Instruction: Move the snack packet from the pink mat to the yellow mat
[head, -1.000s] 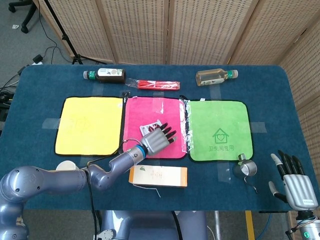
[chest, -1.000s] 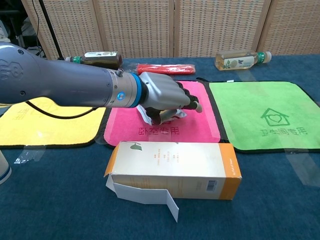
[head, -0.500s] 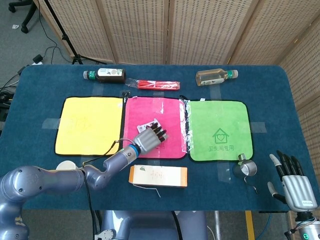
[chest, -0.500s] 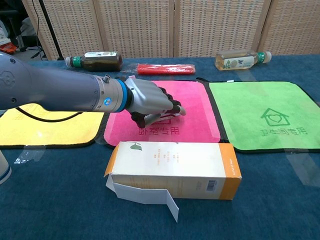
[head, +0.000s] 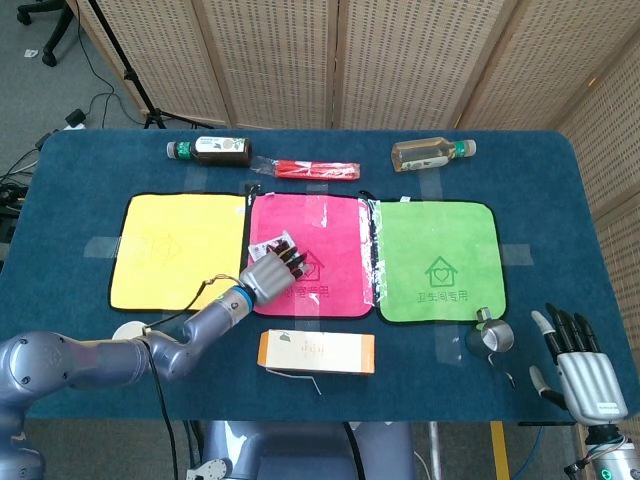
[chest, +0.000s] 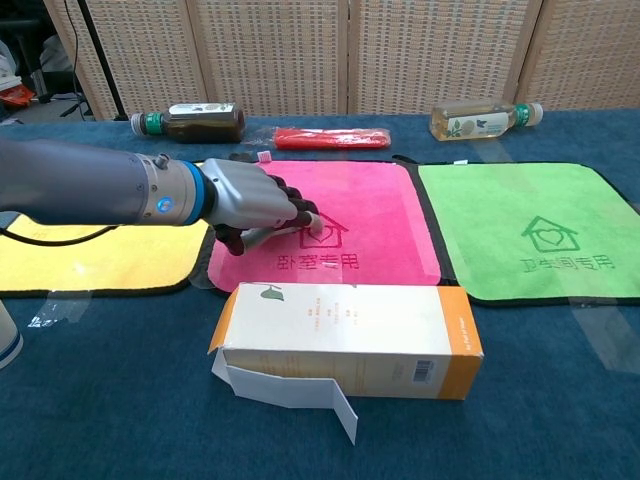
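The snack packet (head: 266, 246) is small, white and red, and lies at the left edge of the pink mat (head: 330, 232), mostly hidden under my left hand (head: 268, 272). The left hand's fingers are curled over the packet and grip it. In the chest view the left hand (chest: 255, 200) covers the pink mat's (chest: 380, 215) left side, with a sliver of the packet (chest: 272, 234) showing below the fingers. The yellow mat (head: 178, 250) lies just to the left and is bare. My right hand (head: 585, 365) hangs at the table's near right corner with its fingers apart, holding nothing.
An orange-and-white carton (head: 316, 351) lies in front of the pink mat, with a flap open. A green mat (head: 437, 262) is to the right, with a metal cup (head: 492, 336) below it. A dark bottle (head: 210, 150), a red packet (head: 317, 168) and a clear bottle (head: 432, 152) line the far edge.
My left hand has slid left across the pink mat toward the yellow mat, taking the snack packet with it. The right hand has barely shifted.
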